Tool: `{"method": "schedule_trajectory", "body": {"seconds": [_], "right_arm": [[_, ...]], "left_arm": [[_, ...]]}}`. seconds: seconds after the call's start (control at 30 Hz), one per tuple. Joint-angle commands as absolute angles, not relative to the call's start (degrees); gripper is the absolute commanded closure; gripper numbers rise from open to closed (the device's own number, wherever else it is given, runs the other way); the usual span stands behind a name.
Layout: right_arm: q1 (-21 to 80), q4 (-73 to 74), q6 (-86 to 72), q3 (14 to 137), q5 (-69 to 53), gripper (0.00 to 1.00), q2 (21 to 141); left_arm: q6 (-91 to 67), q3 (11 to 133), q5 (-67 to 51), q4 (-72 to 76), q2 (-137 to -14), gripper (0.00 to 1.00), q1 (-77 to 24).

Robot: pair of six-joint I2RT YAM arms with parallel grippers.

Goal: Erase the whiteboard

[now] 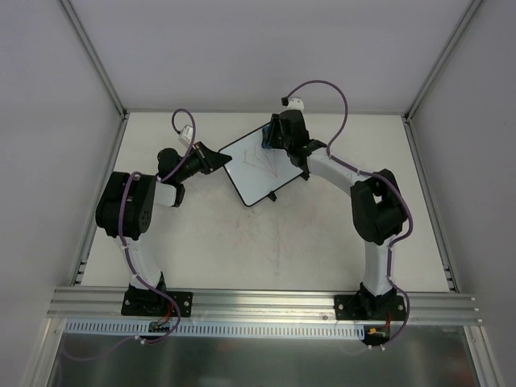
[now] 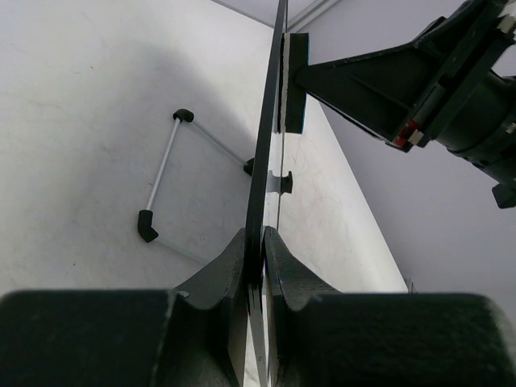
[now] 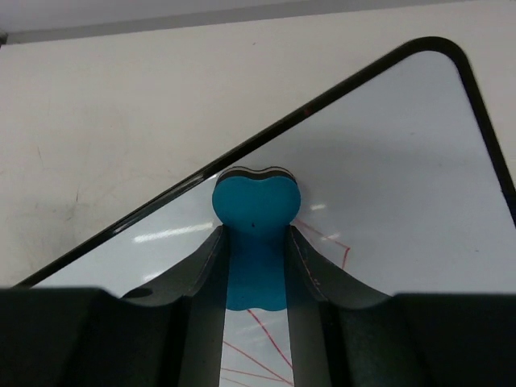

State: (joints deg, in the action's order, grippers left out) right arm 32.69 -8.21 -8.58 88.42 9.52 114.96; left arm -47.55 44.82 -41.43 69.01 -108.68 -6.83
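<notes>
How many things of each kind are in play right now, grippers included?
White rectangular whiteboard with thin black frame: 1
Blue bone-shaped eraser: 1
Black two-finger grippers: 2 (left gripper clamping the whiteboard, right gripper holding the eraser)
Total: 4

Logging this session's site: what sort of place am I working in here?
Probably a lab robot test cell: plain white panel walls in metal framing enclose a white tabletop, with a slotted aluminium mounting rail along its near edge.

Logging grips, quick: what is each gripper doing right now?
Left gripper: closed on the whiteboard edge.
Right gripper: closed on the blue eraser, against the whiteboard.
</notes>
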Motion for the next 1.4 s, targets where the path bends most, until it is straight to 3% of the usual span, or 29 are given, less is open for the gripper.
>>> {"method": "schedule_trajectory", "body": {"seconds": [0.0, 0.23, 0.57, 1.0, 1.37], "right_arm": [[28.8, -5.7, -15.1, 86.1, 11.8, 1.00, 115.5], [26.2, 3.9, -20.4, 84.3, 14.9, 1.00, 114.5], [24.4, 4.6, -23.1, 83.2, 9.3, 1.00, 115.1], [35.4, 4.2, -3.4, 94.8, 2.8, 1.00, 117.6], [41.1, 4.4, 5.2, 96.2, 0.6, 1.00, 118.7]], "left_arm": [[-44.3, 45.0, -41.8, 69.2, -107.8, 1.00, -7.4], [-44.0, 45.3, -42.3, 68.6, -107.1, 1.00, -7.4], [-43.9, 45.3, -42.4, 68.4, -107.0, 1.00, -7.4], [-44.0, 45.5, -42.5, 68.3, -107.3, 1.00, -7.5], [-43.5, 45.5, -42.5, 67.9, -106.9, 1.00, -7.7]]}}
